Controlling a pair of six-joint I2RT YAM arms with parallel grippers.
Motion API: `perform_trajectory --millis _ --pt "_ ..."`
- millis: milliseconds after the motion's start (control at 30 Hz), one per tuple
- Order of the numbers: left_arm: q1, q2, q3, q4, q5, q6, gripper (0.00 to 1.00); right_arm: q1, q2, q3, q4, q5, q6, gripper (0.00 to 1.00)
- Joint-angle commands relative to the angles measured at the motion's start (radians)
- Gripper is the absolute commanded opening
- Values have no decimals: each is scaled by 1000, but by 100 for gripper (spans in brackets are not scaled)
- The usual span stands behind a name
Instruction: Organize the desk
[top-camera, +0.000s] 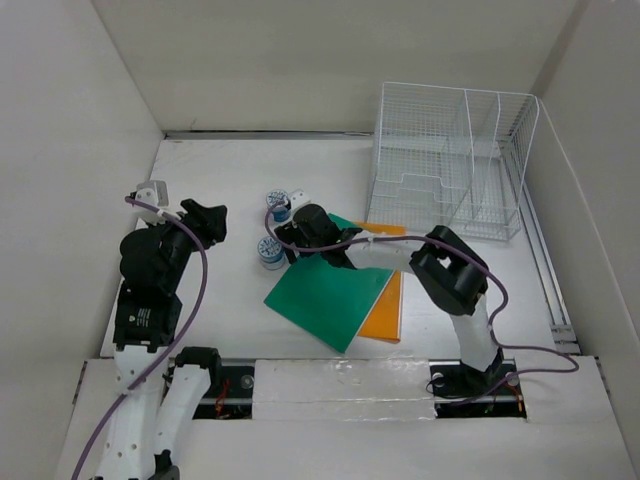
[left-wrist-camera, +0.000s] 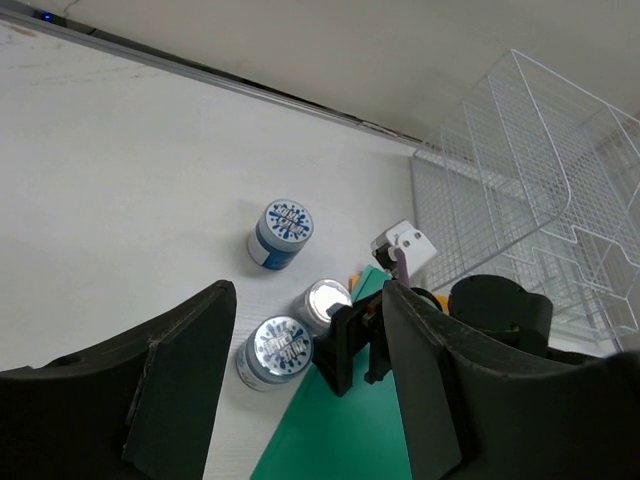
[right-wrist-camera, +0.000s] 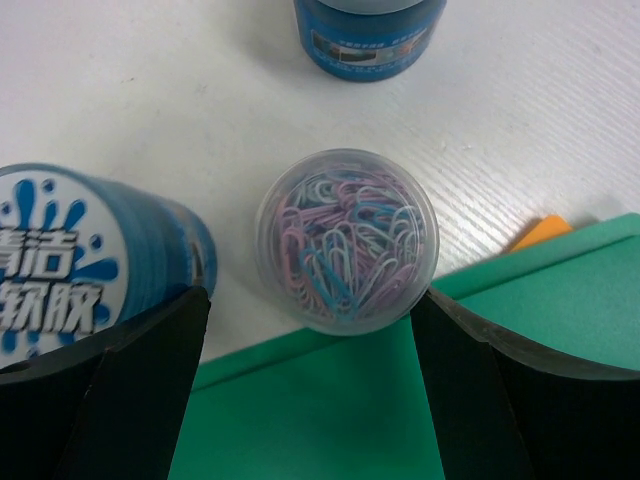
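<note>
Plain matte white walls (top-camera: 300, 60) enclose my workspace behind and on both sides; a thin dark strip (top-camera: 270, 132) lines the back wall's foot. Even, soft light.

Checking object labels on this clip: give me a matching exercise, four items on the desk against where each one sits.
Things:
A. clear tub of paper clips
B. green folder
C. orange folder
D. wire rack

Places:
1. far right of the desk
2. partly under another folder
3. lying on top of another folder
4. next to the blue canisters

Pairs: A-4, B-3, C-2, D-1.
</note>
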Motion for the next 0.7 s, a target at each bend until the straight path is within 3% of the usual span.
perform_trajectory --millis 0,533,600,633,667 --pt "-1 -1 -6 69 26 15 57 0 47 76 45 -17 -23 86" --pt "-1 -18 -44 102 94 15 58 -9 140 217 34 77 -34 88" --pt "-1 -21 -47 104 100 14 58 -9 146 220 45 75 -30 83" --pt "-1 -28 -50 105 106 14 58 -9 162 229 56 83 -24 69" --pt "-1 -28 -50 106 106 14 58 -9 162 229 56 80 -23 69"
